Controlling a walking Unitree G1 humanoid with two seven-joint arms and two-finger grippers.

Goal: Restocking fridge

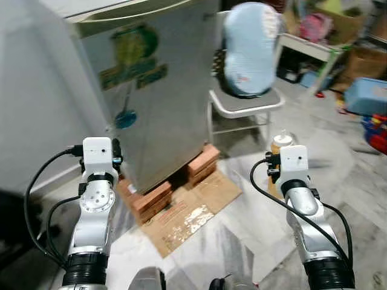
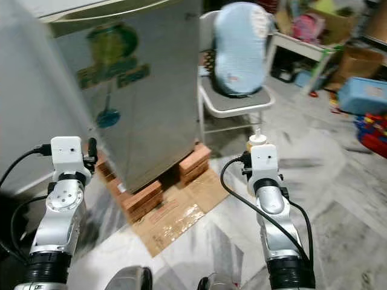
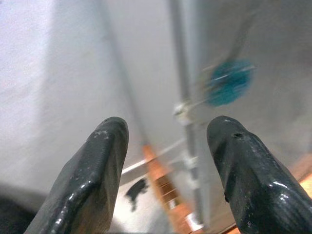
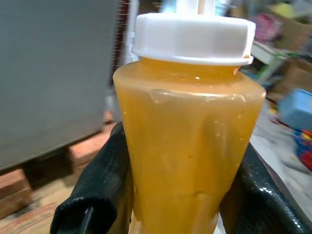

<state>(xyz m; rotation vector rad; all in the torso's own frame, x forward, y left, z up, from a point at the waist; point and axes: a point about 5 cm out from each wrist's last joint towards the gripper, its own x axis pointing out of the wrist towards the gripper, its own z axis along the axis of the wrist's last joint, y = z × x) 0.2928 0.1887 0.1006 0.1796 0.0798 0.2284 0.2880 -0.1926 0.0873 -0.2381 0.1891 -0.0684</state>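
Observation:
A grey fridge [image 1: 157, 90] with green and blue stickers stands shut on brick blocks [image 1: 154, 199], ahead and to my left. My right gripper [image 4: 180, 195] is shut on an orange-filled bottle [image 4: 187, 136] with a white cap [image 1: 282, 140], held upright in front of me on the right, a good way from the fridge. My left gripper [image 3: 165, 161] is open with nothing between its fingers, raised near the fridge's left corner, where a blue sticker [image 3: 228, 88] and the wall [image 3: 58, 73] show beyond its fingertips.
Flattened cardboard [image 1: 187, 211] lies on the marble floor before the fridge. A white chair [image 1: 245, 106] with a pale blue cushion [image 1: 251, 48] stands to the fridge's right. Boxes, a blue bin [image 1: 367, 96] and toys crowd the far right.

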